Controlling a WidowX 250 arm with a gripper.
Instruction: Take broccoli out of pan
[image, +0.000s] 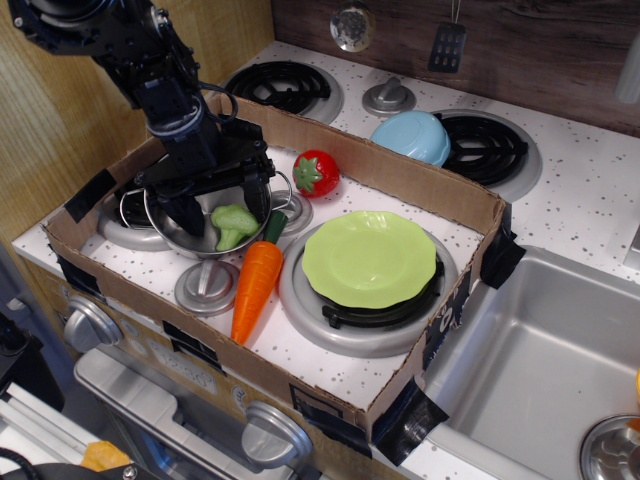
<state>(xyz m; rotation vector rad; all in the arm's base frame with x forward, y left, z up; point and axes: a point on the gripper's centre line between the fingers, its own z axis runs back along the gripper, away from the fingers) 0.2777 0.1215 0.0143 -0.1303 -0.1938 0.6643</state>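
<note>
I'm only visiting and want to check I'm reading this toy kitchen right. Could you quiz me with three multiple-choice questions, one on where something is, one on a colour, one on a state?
1. Where is the broccoli?
A. on the plate
B. in the pan
C. in the sink

2. What colour is the bowl?
A. light blue
B. red
C. orange

3. How is the gripper?
A. shut on the carrot
B. open over the pan
C. out of view

Answers:
1 B, it lies inside the pan.
2 A, the upturned bowl by the back burner is light blue.
3 B, its fingers stand apart, either side of the broccoli.
</note>
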